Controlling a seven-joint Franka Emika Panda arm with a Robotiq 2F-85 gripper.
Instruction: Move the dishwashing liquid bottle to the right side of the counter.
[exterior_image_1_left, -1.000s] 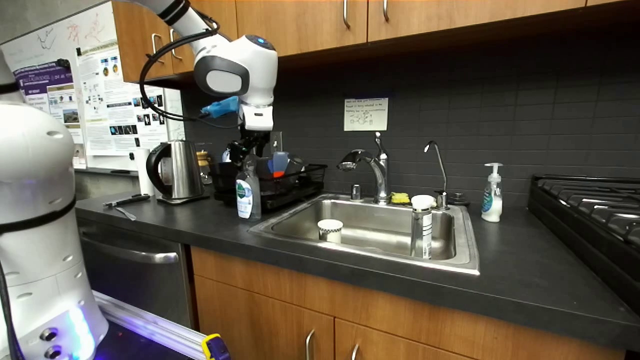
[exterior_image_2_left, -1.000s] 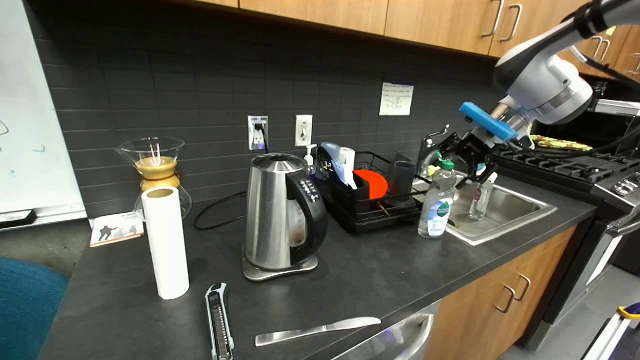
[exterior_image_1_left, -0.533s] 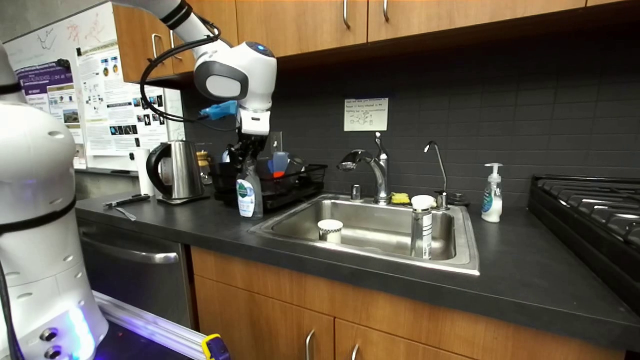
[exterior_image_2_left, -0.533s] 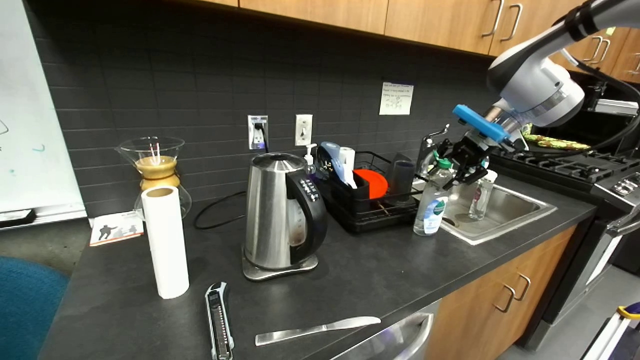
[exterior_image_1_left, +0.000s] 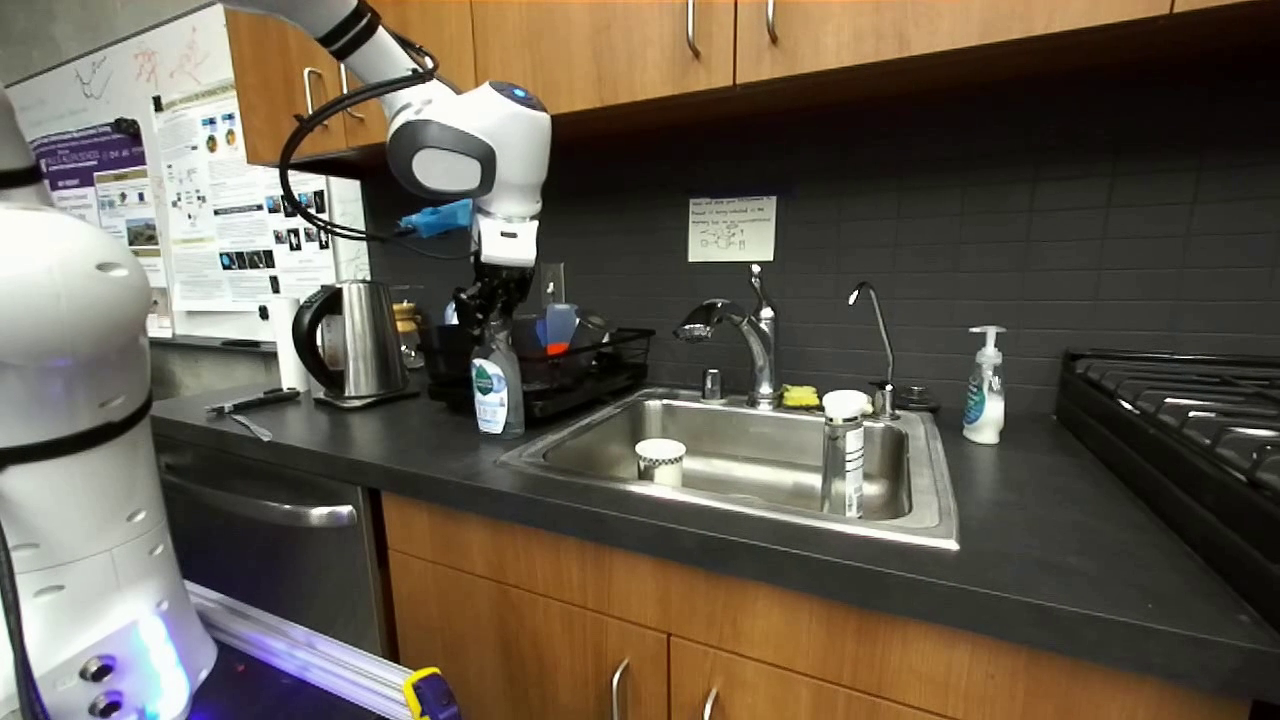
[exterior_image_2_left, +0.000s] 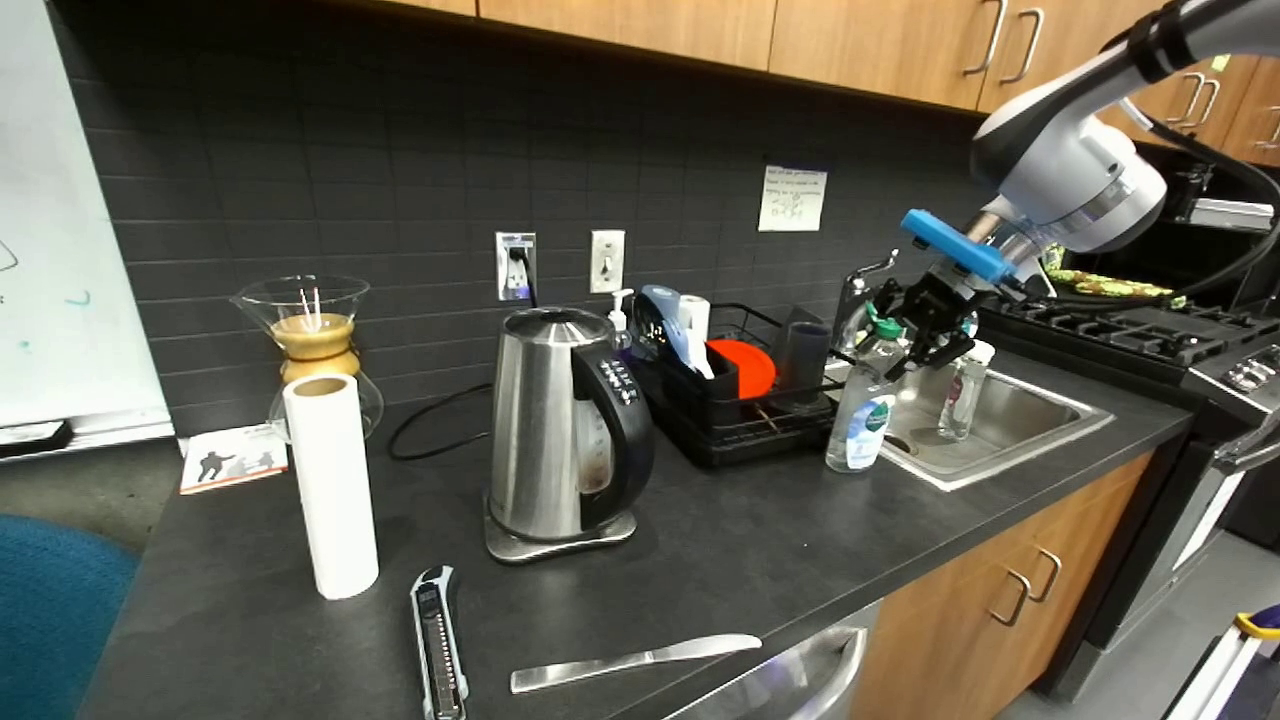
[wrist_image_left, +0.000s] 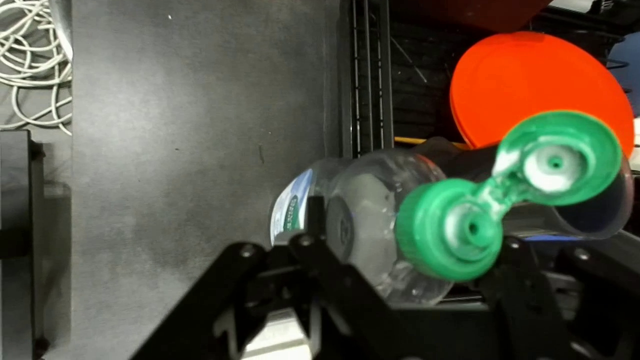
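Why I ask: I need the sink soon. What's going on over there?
A robot arm has its gripper around the upper part of the dishwashing liquid bottle, though whether it's clamped isn't clear. The bottle looks to be resting on the counter by the dish rack and sink, not yet over on the right side.

Arm (exterior_image_1_left: 480, 112), upper left in an exterior view: glossy white shells (exterior_image_1_left: 525, 150), grey-rimmed oval panel (exterior_image_1_left: 447, 165), dark cap (exterior_image_1_left: 532, 101) with blue dot (exterior_image_1_left: 519, 92), black bands (exterior_image_1_left: 358, 32), looped black cable (exterior_image_1_left: 285, 162). Bright blue block (exterior_image_2_left: 957, 246) in both exterior views. Gripper (wrist_image_left: 410, 240): black linkages (wrist_image_left: 220, 290), silvery screws (wrist_image_left: 247, 250). Base (exterior_image_1_left: 80, 530), lower left: white, oval recesses (exterior_image_1_left: 110, 269), two round ports (exterior_image_1_left: 97, 669), blue-white glow (exterior_image_1_left: 160, 660).
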